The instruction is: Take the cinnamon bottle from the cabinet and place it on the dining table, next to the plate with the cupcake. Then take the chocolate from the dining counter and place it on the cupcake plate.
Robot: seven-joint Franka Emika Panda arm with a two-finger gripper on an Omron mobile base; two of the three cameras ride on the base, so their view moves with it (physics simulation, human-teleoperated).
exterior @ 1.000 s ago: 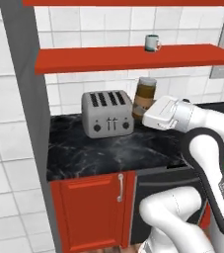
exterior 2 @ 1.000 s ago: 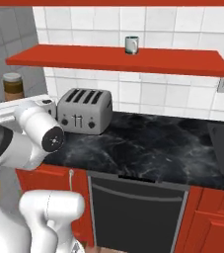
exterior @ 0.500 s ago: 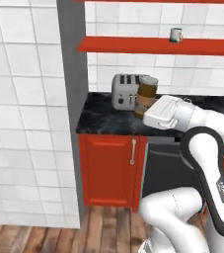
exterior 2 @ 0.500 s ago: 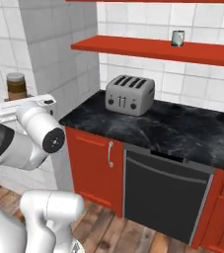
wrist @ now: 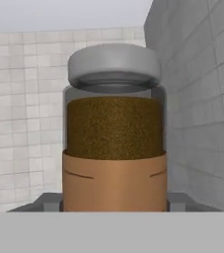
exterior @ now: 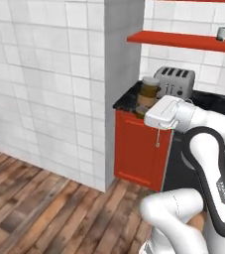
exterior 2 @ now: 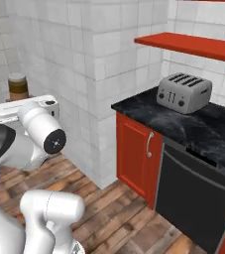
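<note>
The tiled wall [exterior: 59, 89] stands to the left of the cinnamon bottle [exterior: 147, 96], and it is close; if the base turns that way, the bottle could hit the corner and slip. The bottle is upright in the gripper [exterior: 156, 113], held in the air in front of the toaster [exterior: 174, 82], away from any table. In the hand view the jaws stand about two-thirds open, closed on the lower part of the bottle [wrist: 114, 143]. Right of the bottle a grey tiled wall is near too. A fast swing may tilt the bottle.
</note>
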